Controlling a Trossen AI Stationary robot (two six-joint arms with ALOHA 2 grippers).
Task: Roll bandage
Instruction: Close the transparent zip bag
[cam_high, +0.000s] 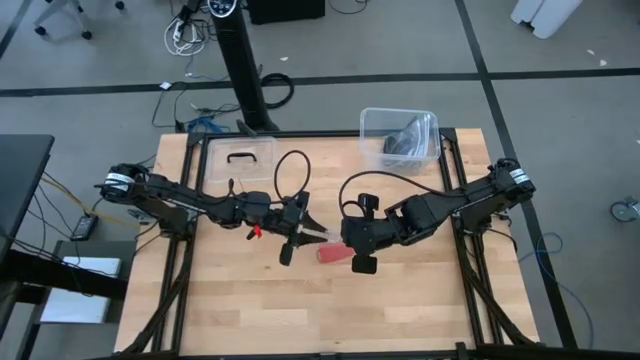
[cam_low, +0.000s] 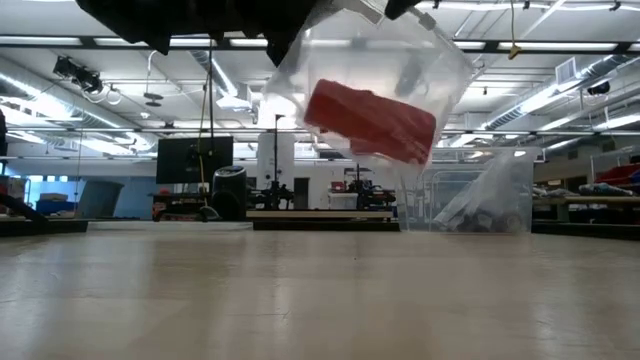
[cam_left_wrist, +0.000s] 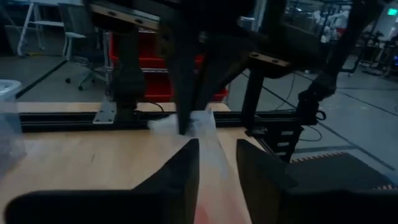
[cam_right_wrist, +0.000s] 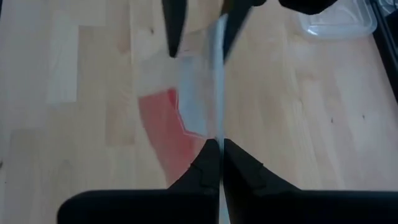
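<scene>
The bright red bandage (cam_low: 370, 120) lies as a stubby roll inside a clear plastic bag (cam_low: 425, 60), which hangs well above the table. In the high view the bandage (cam_high: 330, 253) shows between the two grippers at mid-table. My right gripper (cam_right_wrist: 221, 154) is shut on the bag; it comes from the table's right (cam_high: 347, 244). My left gripper (cam_left_wrist: 217, 168) is open, and it comes from the table's left (cam_high: 298, 234). Its fingers stand on either side of the bag's other end (cam_left_wrist: 208, 134). My right gripper pinches a thin edge of the clear bag (cam_right_wrist: 219, 134) between its two fingers, which slant down from the table's right. The bag is lifted clear, tilted, with the bandage lying in it. My left gripper: I cannot tell whether its fingers touch the bag.
A clear plastic bin (cam_high: 400, 135) with dark things in it stands at the table's far right; it also shows in the low view (cam_low: 485, 195). A clear lid or tray with a black handle (cam_high: 240, 158) lies at the far left. The near half of the wooden table (cam_high: 300, 310) is bare.
</scene>
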